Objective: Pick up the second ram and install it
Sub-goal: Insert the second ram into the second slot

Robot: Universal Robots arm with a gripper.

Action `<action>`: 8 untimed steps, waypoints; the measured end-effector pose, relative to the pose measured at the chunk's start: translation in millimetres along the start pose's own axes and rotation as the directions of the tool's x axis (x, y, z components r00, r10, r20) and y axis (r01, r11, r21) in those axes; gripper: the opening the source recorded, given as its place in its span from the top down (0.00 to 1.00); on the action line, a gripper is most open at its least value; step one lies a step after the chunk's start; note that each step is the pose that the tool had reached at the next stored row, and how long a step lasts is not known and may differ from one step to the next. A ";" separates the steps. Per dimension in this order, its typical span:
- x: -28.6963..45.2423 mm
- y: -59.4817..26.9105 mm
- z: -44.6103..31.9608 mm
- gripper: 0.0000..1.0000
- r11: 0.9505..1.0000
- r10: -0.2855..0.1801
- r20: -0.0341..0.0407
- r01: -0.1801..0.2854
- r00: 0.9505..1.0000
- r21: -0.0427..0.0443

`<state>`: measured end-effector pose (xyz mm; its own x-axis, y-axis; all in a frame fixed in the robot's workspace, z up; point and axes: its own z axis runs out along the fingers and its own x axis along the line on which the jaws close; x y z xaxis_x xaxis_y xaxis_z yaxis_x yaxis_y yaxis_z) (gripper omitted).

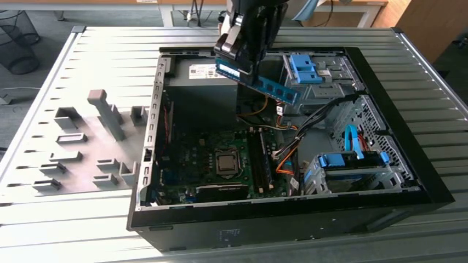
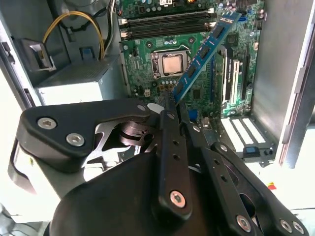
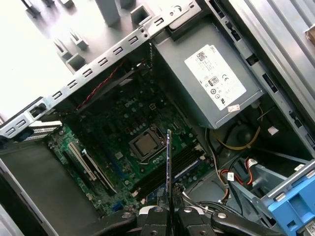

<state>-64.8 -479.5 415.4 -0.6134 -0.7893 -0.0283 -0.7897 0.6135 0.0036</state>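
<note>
Pincer (image 2: pixel 170 101) clamped near the middle of the ram (image 2: pixel 203 51), a finger pressed to each face of the stick. In the first wrist view the ram (image 3: pixel 168 162) stands edge-on, straight out from between the pincer (image 3: pixel 169 210) tips. The rest of the stick projects free on both sides of the tips, touching nothing.

In the exterior view the pincer (image 1: pixel 241 52) hangs over the far end of the open case (image 1: pixel 409 181). The ram (image 1: pixel 267 83) slopes down toward the exterior view's right, beside the power supply (image 1: pixel 190 76) and well above the board (image 1: pixel 190 159).

Beneath the stick lie the processor socket (image 2: pixel 170 64) and the long dark slots (image 2: pixel 167 23); the ram is not seated in them.

The case lies on its side on the slatted surface (image 1: pixel 109 49), toward the edge at the exterior view's right. Grey blocks (image 1: pixel 109 118) stand on the surface beside the case, at the exterior view's left.
</note>
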 end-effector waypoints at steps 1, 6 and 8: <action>0.0 0.0 0.2 0.86 1.000 0.010 0.000 -0.010 1.000 0.000; 0.0 0.0 0.7 0.86 0.998 0.058 0.000 -0.058 0.998 0.002; 0.0 0.0 0.9 0.86 0.997 0.077 0.000 -0.077 0.997 0.002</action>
<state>-64.8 -479.5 414.5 -0.6723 -0.7397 -0.0283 -0.7401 0.6725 0.0036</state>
